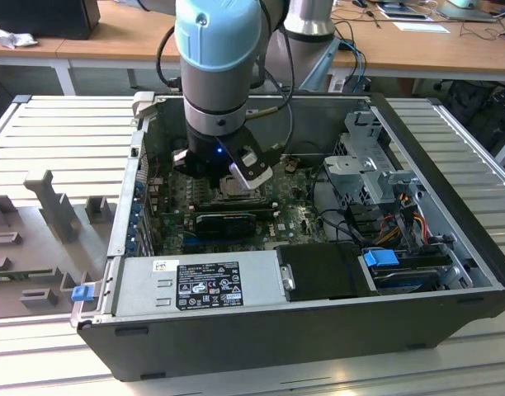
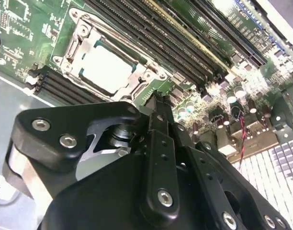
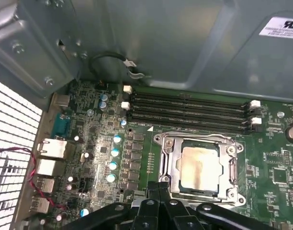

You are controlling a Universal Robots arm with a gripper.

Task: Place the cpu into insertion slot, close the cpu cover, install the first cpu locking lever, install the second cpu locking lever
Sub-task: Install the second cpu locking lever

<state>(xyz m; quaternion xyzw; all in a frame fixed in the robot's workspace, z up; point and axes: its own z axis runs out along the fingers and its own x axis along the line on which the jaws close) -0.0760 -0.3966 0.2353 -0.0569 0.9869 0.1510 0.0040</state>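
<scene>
Black gripper (image 3: 158,191) linkage sits right up front in both wrist views, fingers pinched together with nothing between them, hovering just beside the slot (image 3: 203,165). Cpu (image 3: 200,165) is already sitting in the slot on the green motherboard (image 3: 113,139), with the cover (image 3: 171,163) down around it, next to the RAM slots (image 3: 189,108).
</scene>
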